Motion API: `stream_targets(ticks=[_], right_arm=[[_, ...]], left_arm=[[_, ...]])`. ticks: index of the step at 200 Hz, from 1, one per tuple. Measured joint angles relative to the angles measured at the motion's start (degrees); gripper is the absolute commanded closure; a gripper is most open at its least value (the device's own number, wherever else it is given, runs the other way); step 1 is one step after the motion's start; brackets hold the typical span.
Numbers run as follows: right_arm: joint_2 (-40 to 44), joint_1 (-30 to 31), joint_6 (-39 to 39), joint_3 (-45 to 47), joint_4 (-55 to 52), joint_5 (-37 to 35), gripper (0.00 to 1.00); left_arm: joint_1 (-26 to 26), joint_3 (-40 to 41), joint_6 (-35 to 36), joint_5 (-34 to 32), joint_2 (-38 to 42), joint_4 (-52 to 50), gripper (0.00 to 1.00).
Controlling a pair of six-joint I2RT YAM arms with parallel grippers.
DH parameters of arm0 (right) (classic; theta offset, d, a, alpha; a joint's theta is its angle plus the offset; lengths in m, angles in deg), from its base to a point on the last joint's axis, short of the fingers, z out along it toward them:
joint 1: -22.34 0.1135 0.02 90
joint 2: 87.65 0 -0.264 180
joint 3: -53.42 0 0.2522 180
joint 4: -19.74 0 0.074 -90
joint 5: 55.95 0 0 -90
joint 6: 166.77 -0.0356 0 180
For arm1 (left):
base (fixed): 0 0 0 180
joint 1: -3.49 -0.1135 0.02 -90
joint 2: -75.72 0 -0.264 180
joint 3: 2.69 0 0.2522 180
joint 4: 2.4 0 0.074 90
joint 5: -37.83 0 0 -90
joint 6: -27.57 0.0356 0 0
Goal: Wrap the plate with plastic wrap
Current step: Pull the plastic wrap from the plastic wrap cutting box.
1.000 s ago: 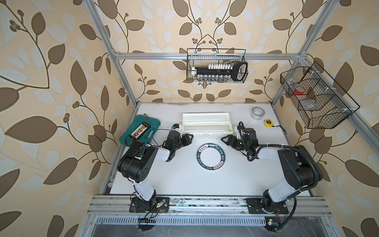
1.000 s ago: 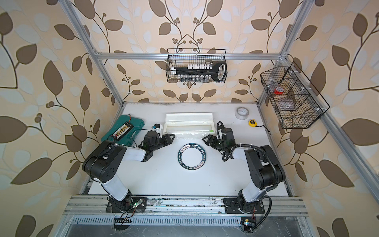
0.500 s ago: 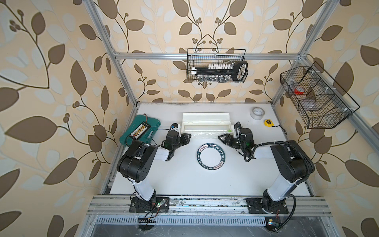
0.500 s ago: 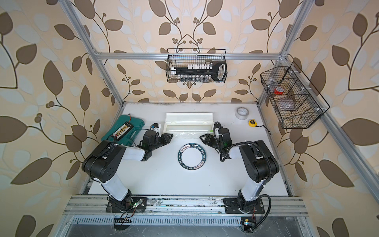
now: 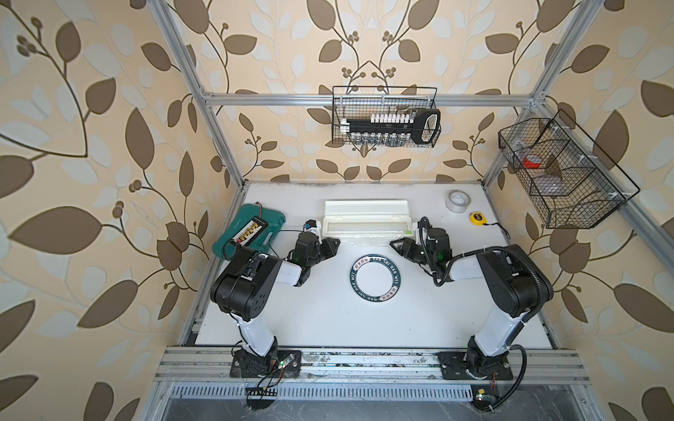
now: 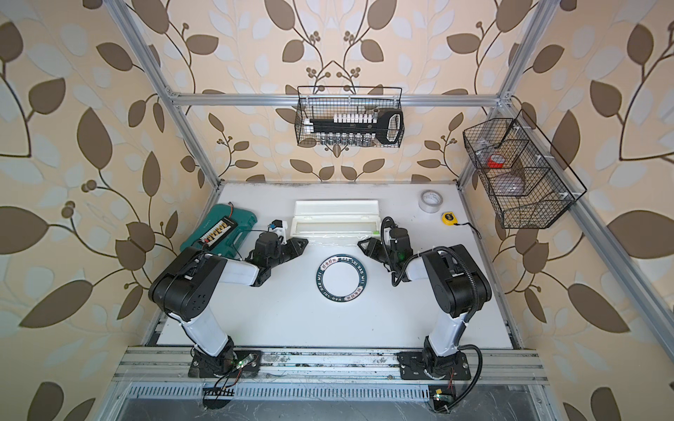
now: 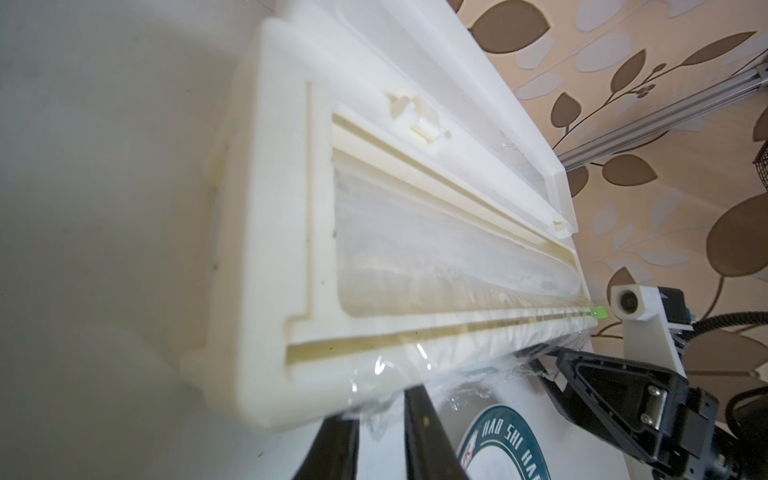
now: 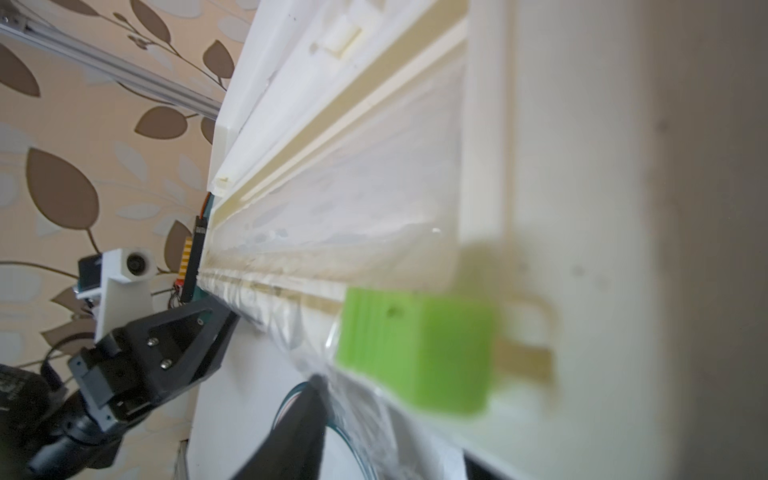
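Furthest left on the desk (image 5: 328, 320), a teal case (image 5: 250, 231) lies by the side wall, well apart from the work and with no part in it.

Next comes the left claw (image 5: 333, 242), set low at the left end of the dispenser box (image 5: 366, 218), right at the front lip where the plastic wrap (image 5: 364, 238) spills out as a narrow crinkled strip. In the left wrist view its fingers (image 7: 424, 436) stand a small way apart with the film's loose edge between them. Nothing is pinched yet, so I judge it is placed to take that corner.

The box sits open, its lid lying back toward the rear wall, presumably so the roll can feed freely. In front of it, near but apart, the plate (image 5: 375, 277) lies flat and bare on the desk between the two arms, where film drawn forward would pass straight over it.

The right claw (image 5: 394, 243) mirrors the left at the box's other end, just beside the green tab (image 5: 408, 232). Its jaws are apart, wider than the left's, with film running between them unclamped. Taking both corners should keep the sheet taut instead of bunching.

Far right, a grey tape roll (image 5: 458, 200) and a yellow tape measure (image 5: 476, 217) sit idle near the rear corner.
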Motion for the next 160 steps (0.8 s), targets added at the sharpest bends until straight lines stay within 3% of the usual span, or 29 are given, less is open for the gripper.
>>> stream_targets(ticks=[26,38,54,107,160], right_arm=[[0.76,-0.02,-1.55,0.5,1.57,1.27,0.86],[1.92,-0.02,-2.64,0.9,1.84,1.84,0.9],[4.48,-0.02,-4.46,0.96,1.51,2.6,0.95],[11.02,-0.24,-7.15,-6.97,-9.07,3.43,0.99],[11.06,-1.31,-7.82,-19.47,-20.94,3.37,1.0]], left_arm=[[-0.66,0.33,-1.6,0.26,0.31,-0.42,0.92],[-1.11,0.33,-2.89,0.52,0.98,-1.27,1.0],[-1.84,-0.15,-3.91,1.05,3.1,-4.59,1.0],[-5.25,-9.99,-6.71,3.5,10.67,-21.97,1.0],[-5.99,-30.34,-4.55,4.9,10.56,-44.11,1.0]])
